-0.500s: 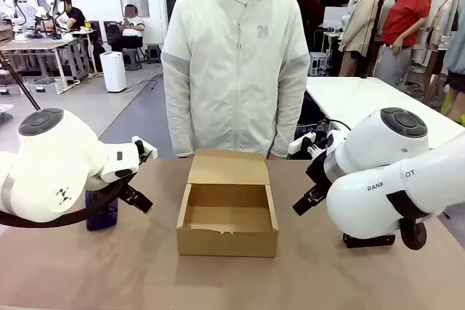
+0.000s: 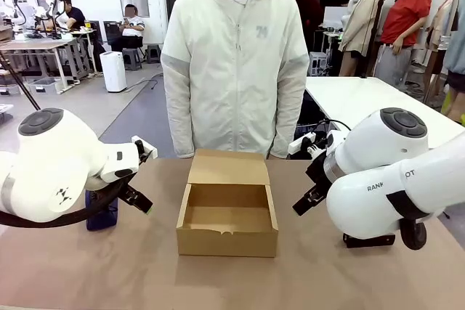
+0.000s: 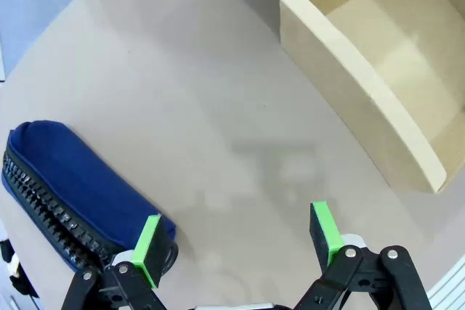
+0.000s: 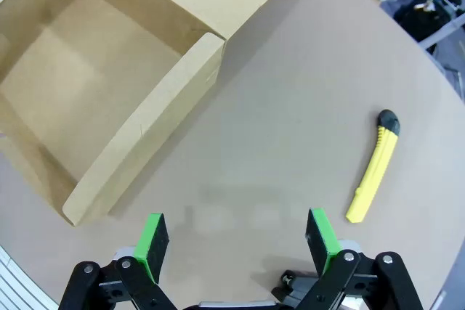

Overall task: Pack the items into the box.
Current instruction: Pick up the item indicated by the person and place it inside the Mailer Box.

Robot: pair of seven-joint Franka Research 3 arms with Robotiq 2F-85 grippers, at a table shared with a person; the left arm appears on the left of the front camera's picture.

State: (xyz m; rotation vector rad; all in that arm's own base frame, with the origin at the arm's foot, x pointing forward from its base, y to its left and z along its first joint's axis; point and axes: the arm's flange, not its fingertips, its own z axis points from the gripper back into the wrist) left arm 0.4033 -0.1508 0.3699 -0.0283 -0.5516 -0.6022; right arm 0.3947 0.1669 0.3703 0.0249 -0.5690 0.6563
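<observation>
The brown cardboard box [image 2: 227, 241] stands open in the middle of the table, empty, its lid flap lying back toward the person. The navy-blue pouch [image 2: 102, 214] lies left of it, partly hidden by my left arm. In the left wrist view the pouch [image 3: 73, 190] sits just beside the left green pad, and the box [image 3: 349, 99] is at upper right. My left gripper [image 2: 151, 181] [image 3: 236, 241] is open over bare table. My right gripper [image 2: 312, 200] [image 4: 236, 241] is open too, between the box [image 4: 145, 136] and the yellow-and-black pen-like tool [image 4: 374, 168]. A black stapler [image 2: 369, 239] lies under my right arm.
A person in a white jacket [image 2: 234, 63] stands at the far edge behind the box, arms down. The brown tabletop [image 2: 145, 270] is bare in front of the box. Another white table [image 2: 363, 99] stands behind at the right.
</observation>
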